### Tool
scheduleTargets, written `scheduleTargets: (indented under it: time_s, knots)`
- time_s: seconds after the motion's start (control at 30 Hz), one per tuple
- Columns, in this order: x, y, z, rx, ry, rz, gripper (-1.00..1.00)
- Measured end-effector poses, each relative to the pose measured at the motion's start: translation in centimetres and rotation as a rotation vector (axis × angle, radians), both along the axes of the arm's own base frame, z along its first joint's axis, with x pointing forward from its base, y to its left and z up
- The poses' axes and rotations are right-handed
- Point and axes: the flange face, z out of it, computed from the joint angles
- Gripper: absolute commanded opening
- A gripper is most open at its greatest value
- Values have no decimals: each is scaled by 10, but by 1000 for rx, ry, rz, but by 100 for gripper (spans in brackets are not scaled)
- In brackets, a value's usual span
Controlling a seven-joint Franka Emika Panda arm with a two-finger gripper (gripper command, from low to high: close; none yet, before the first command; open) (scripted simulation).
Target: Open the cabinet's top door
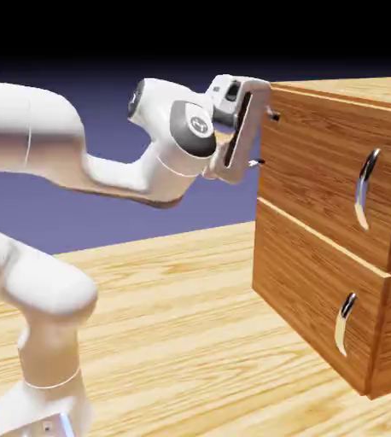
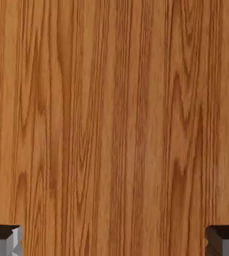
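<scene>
Wood grain fills my hand view edge to edge, so I am pointed straight at the cabinet point(image 1: 335, 230) from very near. In the exterior view the top door point(image 1: 318, 171) sits flush with the cabinet's front, above the matching lower panel point(image 1: 310, 299), and I judge it fully closed: nothing of the task is done yet beyond bringing the hand up to the cabinet.

My gripper point(image 1: 264, 136) is at the door's left edge in that view, close to the cabinet's corner. The top door's handle point(image 1: 366, 188), a curved silver bar, lies well apart from it, toward the right edge of the panel. I have to get across to that bar, close on it and pull.

My fingers point(image 2: 4, 241) stand spread wide, one tip in each bottom corner of the hand view, with only bare wood between them. They hold nothing. Whether the tips touch the panel I cannot tell; they look just beside it.
</scene>
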Motion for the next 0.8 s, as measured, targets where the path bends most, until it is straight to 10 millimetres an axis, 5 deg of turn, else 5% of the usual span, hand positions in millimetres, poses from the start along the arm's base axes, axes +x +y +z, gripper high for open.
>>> scheduleTargets:
  time_s: [0.4,0.8]
  knots:
    - [14,-49,-14,-512,-163,104,0]
    - [50,-99,-65,-1029,-269,158,0]
